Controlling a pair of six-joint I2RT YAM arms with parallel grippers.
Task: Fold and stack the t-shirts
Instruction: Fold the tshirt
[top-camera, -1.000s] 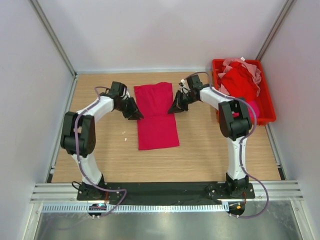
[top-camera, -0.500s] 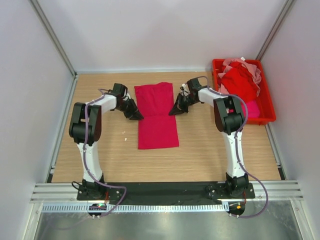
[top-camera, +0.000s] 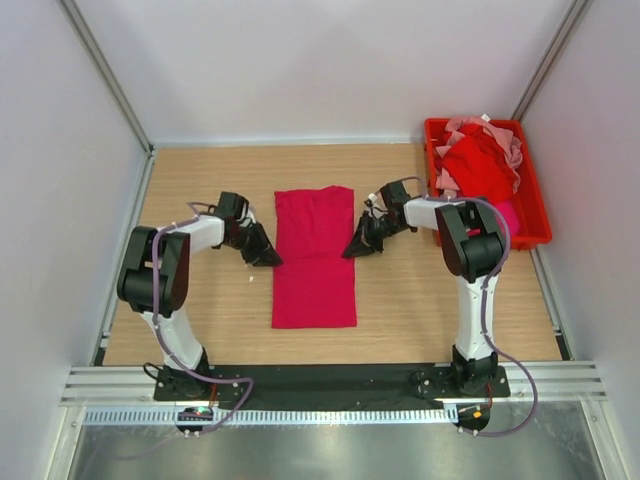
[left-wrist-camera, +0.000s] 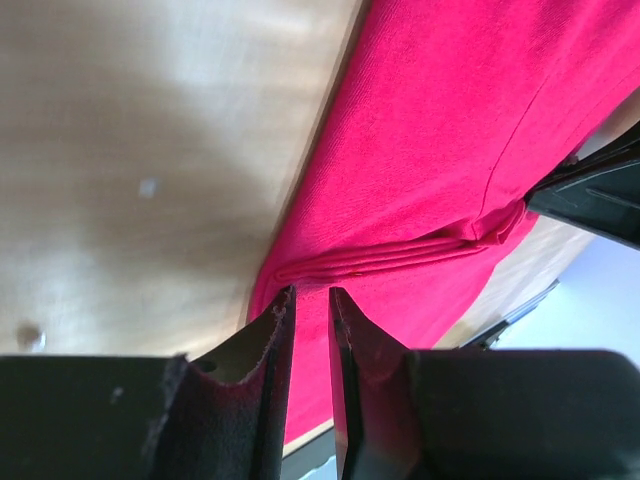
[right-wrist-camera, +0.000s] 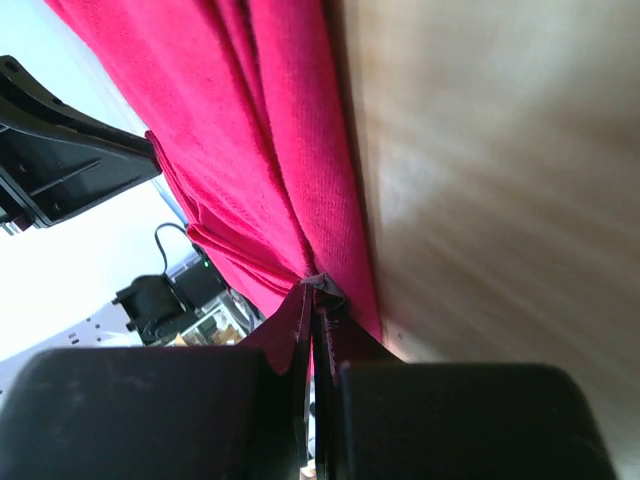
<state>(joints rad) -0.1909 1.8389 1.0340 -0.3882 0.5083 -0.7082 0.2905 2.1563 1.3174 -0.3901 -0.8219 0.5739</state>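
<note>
T-shirts are mostly not yet folded, as I judge it: only one is out and in work. At the left of the worktop (top-camera: 225, 320), the left arm (top-camera: 195, 232) reaches low toward the middle, and the left jaws sit at the left edge of the crimson t-shirt (top-camera: 314, 270). In the left wrist view they stand only a narrow slit apart with the bunched edge at their tips, so I read them as clamped on that edge.

The shirt lies flat in the middle of the worktop, between the two arms, as a long narrow strip running from far to near. Its sleeves do not show, so the sides look already turned in. A ridge of cloth crosses it from one set of jaws to the other.

On the shirt's right edge, the right arm (top-camera: 440, 215) has the right jaws pressed together on a pinch of the same shirt, plain in the right wrist view. Farthest right, the red bin (top-camera: 540, 205) at the far corner holds a loose heap: a red t-shirt (top-camera: 480, 165), pale pink cloth (top-camera: 508, 140) and a bit of magenta lower down.

What is left, then, is the crosswise folding of this shirt, every shirt in the bin, and the stack, of which nothing shows.
</note>
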